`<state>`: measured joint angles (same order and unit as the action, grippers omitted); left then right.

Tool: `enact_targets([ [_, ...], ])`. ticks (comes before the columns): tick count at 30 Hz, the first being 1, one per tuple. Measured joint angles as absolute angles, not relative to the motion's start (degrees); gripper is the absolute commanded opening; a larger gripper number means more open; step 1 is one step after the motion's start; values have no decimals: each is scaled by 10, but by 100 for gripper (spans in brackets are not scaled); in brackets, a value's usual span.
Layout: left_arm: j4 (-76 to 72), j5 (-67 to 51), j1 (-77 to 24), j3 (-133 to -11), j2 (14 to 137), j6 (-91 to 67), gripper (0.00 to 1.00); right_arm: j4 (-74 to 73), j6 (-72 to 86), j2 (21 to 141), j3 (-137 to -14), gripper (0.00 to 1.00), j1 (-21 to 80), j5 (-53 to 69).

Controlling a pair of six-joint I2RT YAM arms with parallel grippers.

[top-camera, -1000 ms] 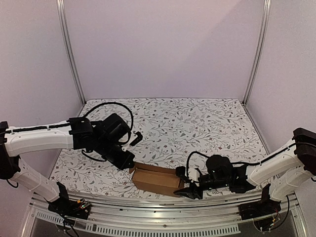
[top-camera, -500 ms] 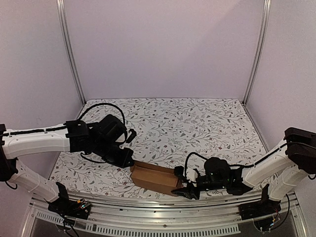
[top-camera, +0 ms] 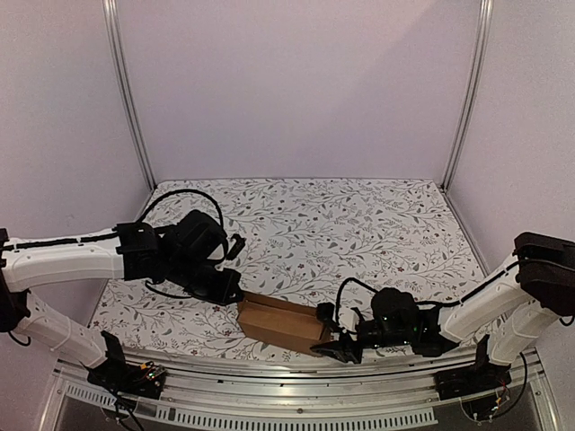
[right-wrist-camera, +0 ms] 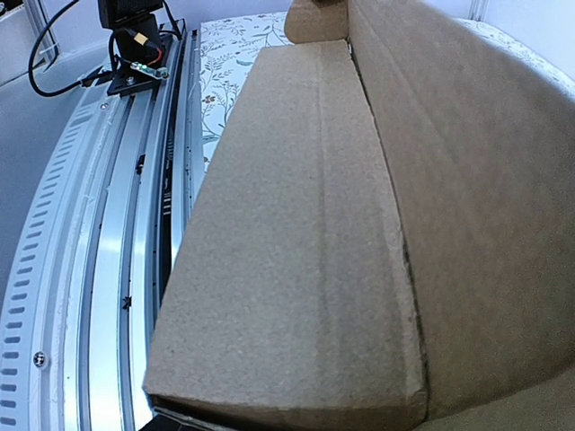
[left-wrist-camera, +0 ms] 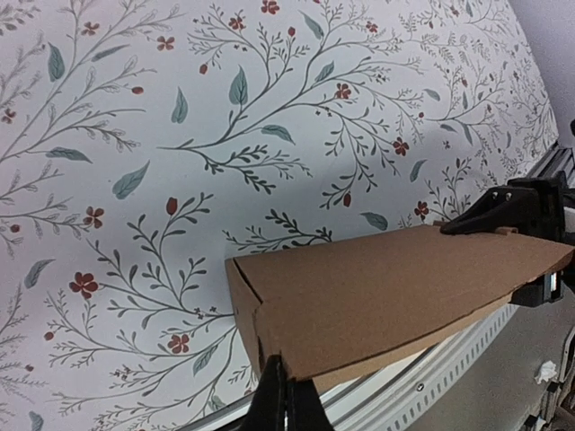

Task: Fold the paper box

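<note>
The box point(top-camera: 280, 325) lies at the near edge of the desk point(top-camera: 359, 224), just beside the rail point(right-wrist-camera: 108, 224), long side running left to right between the two arms. It is already partly formed, with walls standing, though I cannot tell whether its top is shut.

The left end effector point(top-camera: 232, 289) is pressed together with nothing between its fingers, its tip against the top corner of the box's left end. The right end effector point(top-camera: 340, 346) is part-spread and appears to pinch the right end: the left wrist view shows one dark finger above the far end and another below it, and cardboard fills the right wrist view.

The step looks like working the left end panel into place, with the closed left tip as a pusher and the right arm as the anchor. To do it well:
- Push along the box's length, toward the right grip, so the force is braced and the box does not swing
- Press close to the crease, not at the free edge, so the panel folds and does not buckle
- Go low and slow, since the box sits close to the rail and could slide off
- The right grip should be firm without crushing the wall
</note>
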<state>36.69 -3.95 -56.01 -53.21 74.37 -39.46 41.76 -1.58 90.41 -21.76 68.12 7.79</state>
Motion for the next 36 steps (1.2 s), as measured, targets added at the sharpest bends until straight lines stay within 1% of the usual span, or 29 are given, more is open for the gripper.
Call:
enact_targets([
  [9, 324, -33, -564, -492, 715, -411, 0, 420, -16, 904, -217, 41, 682, 73],
  [24, 310, 25, -596, -478, 710, -420, 0, 420, -8, 904, -217, 45, 687, 49],
  [29, 310, 54, -613, -478, 715, -422, 0, 417, 8, 904, -217, 53, 688, 41],
  [36, 309, 72, -633, -478, 718, -433, 0, 405, 34, 907, -217, 71, 684, -15],
])
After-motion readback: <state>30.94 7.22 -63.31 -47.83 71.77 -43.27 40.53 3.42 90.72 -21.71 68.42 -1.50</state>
